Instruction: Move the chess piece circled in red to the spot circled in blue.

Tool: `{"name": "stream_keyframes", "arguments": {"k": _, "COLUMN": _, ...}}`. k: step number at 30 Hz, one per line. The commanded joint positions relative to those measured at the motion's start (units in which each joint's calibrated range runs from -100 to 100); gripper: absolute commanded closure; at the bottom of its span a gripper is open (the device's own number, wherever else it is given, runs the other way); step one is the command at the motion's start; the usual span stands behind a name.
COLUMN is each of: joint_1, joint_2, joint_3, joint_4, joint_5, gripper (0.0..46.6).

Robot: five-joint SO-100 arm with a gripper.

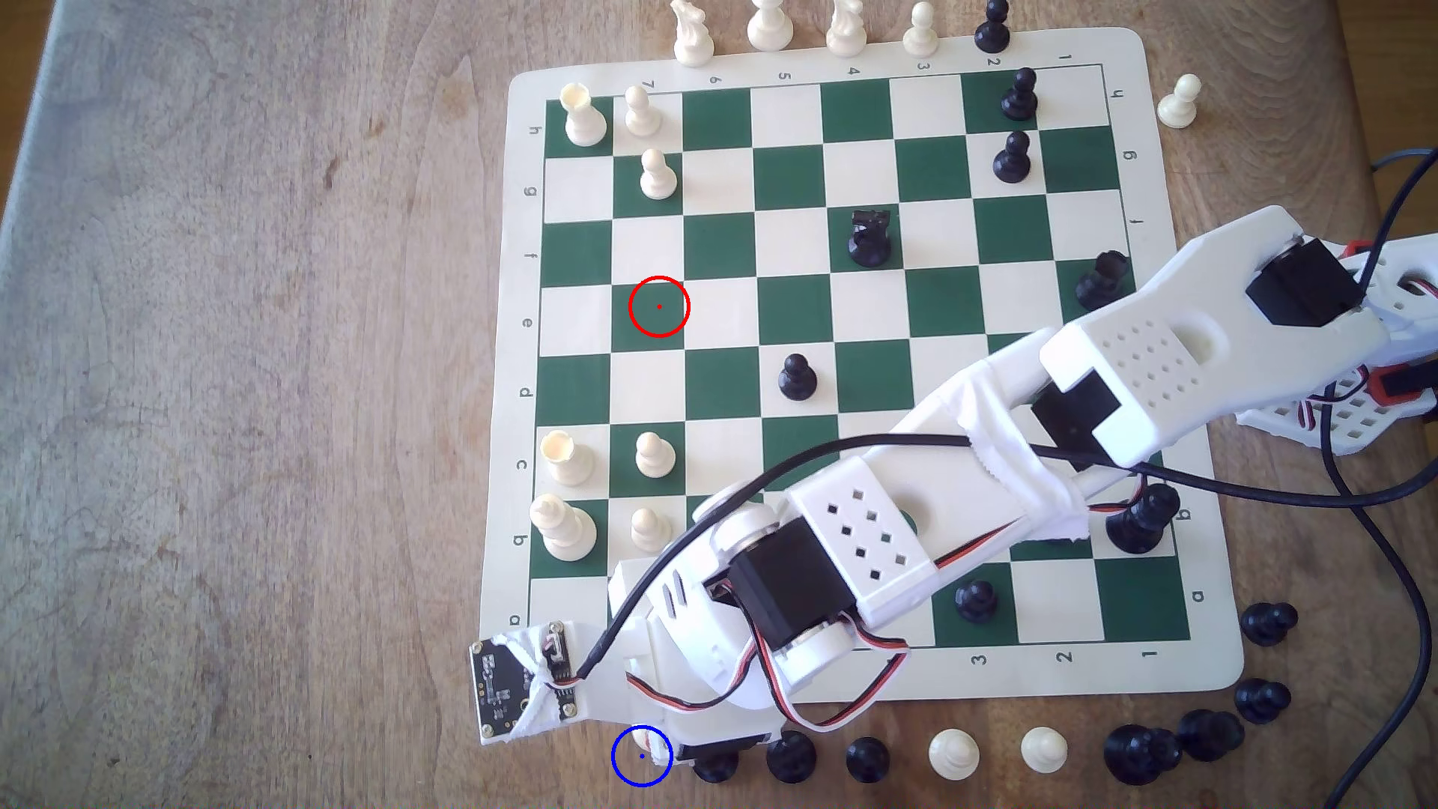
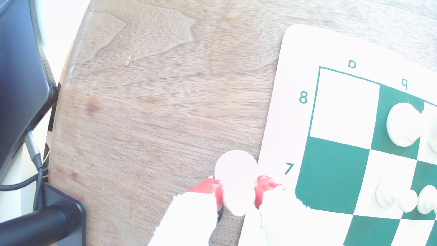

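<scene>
The chess piece [image 2: 236,170], a cream-white pawn, sits between my gripper's [image 2: 238,190] red-tipped fingers [image 2: 262,186], which are shut on it; its round base shows past the fingertips, over bare wood just off the mat's corner. In the exterior view my gripper [image 1: 665,748] is mostly hidden under the arm, at the right edge of the spot [image 1: 632,766], the blue circle on the wood below the board. A sliver of the cream pawn [image 1: 660,753] shows inside that circle. The red circle [image 1: 659,306] marks a green square with nothing on it. Whether the pawn touches the table I cannot tell.
A row of black pawns [image 1: 790,756] and two white pawns [image 1: 953,753] stands just right of the spot in the exterior view. The chess mat [image 1: 498,436] holds white pieces [image 1: 652,455] near the arm. A dark device with a cable [image 2: 23,78] lies at the table's edge.
</scene>
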Motion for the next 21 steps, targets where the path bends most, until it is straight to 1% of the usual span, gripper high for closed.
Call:
{"name": "stream_keyframes", "arguments": {"k": 1, "joint_1": -0.3, "joint_2": -2.3, "joint_3": -4.2, "joint_4": -1.0, "joint_5": -0.2, "gripper": 45.0}}
{"name": "stream_keyframes", "arguments": {"k": 14, "joint_1": -0.7, "joint_2": -2.3, "joint_3": -4.1, "joint_4": -2.1, "joint_5": -0.4, "gripper": 44.9}}
{"name": "stream_keyframes", "arguments": {"k": 21, "joint_1": -0.8, "joint_2": -1.9, "joint_3": -4.1, "joint_4": -1.8, "joint_5": -0.2, "gripper": 43.8}}
